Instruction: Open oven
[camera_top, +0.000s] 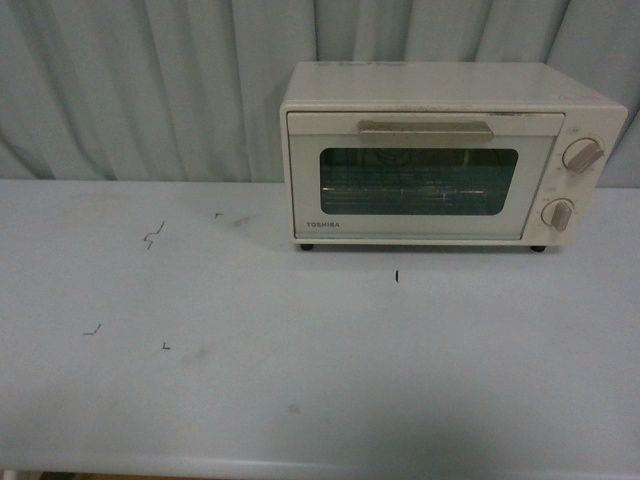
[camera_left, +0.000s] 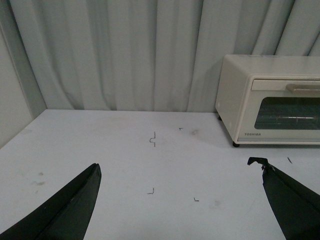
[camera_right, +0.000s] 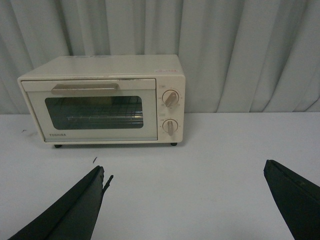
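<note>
The cream-white oven (camera_top: 440, 150) stands at the back right of the table, its glass door shut and its beige bar handle (camera_top: 425, 128) across the top of the door. Two beige knobs (camera_top: 582, 155) sit on its right side. The left wrist view has the oven (camera_left: 272, 100) far off, with my left gripper (camera_left: 180, 175) open over bare table. From the right wrist the oven (camera_right: 102, 100) faces me, well beyond my right gripper (camera_right: 184, 172), which is open and empty. Neither arm shows in the front view.
The pale table (camera_top: 300, 360) carries small black pen marks (camera_top: 153, 235). A pleated grey curtain (camera_top: 150, 80) hangs right behind the oven. A side wall (camera_left: 15, 100) borders the table in the left wrist view.
</note>
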